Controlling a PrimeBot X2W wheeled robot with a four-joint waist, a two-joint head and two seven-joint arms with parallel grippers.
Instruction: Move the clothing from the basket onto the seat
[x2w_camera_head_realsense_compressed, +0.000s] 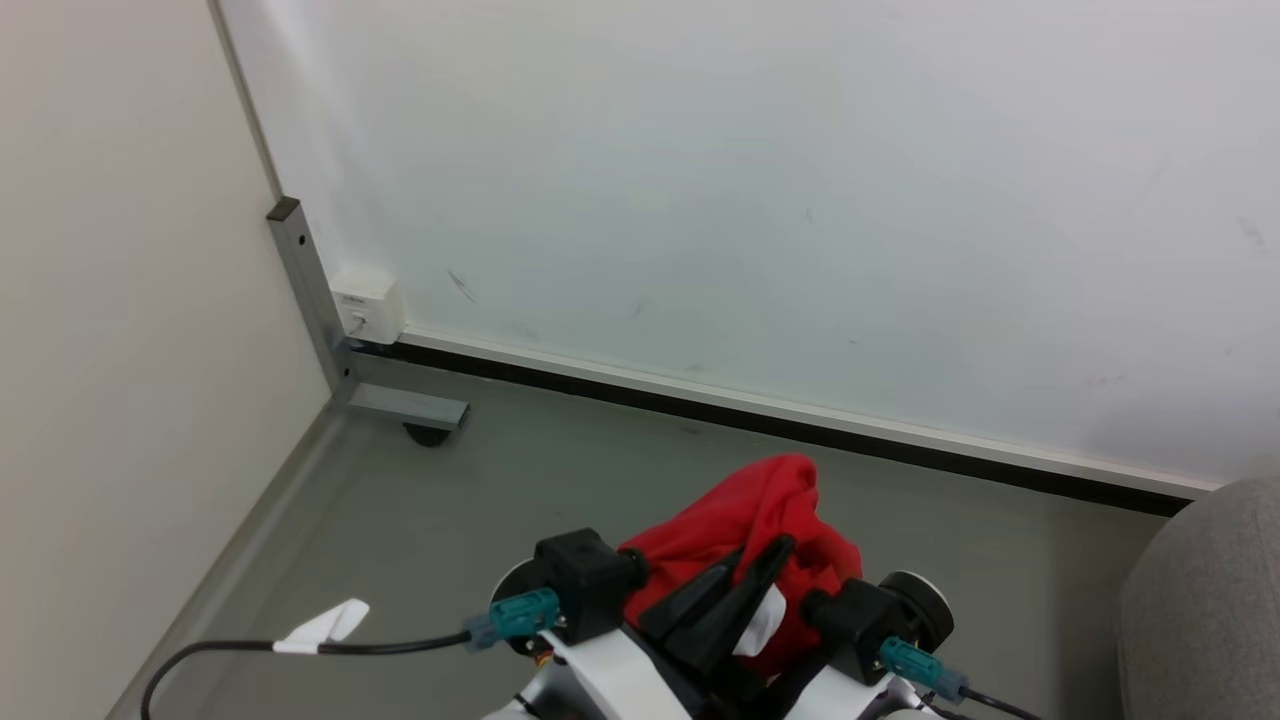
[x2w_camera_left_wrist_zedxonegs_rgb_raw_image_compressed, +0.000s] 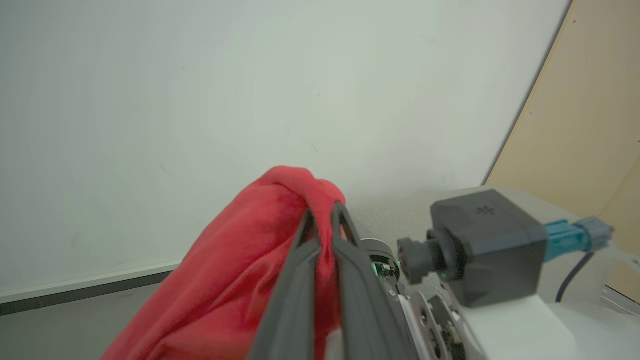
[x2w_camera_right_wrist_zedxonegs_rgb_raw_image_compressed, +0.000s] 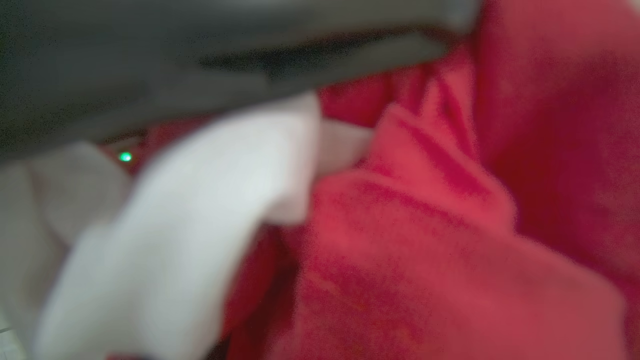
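While left gripper (x2w_camera_left_wrist_zedxonegs_rgb_raw_image_compressed: 324, 214) pinches bunched red clothing (x2w_camera_left_wrist_zedxonegs_rgb_raw_image_compressed: 235, 260) with white patch, right gripper stands open

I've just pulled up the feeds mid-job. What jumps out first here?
The bright red clothing stands out at once. It is bunched low in the middle of the head view, above the grey floor. In the left wrist view, the left tool is shut on a fold of it. The light grey seat edges in at the head view's lower right.
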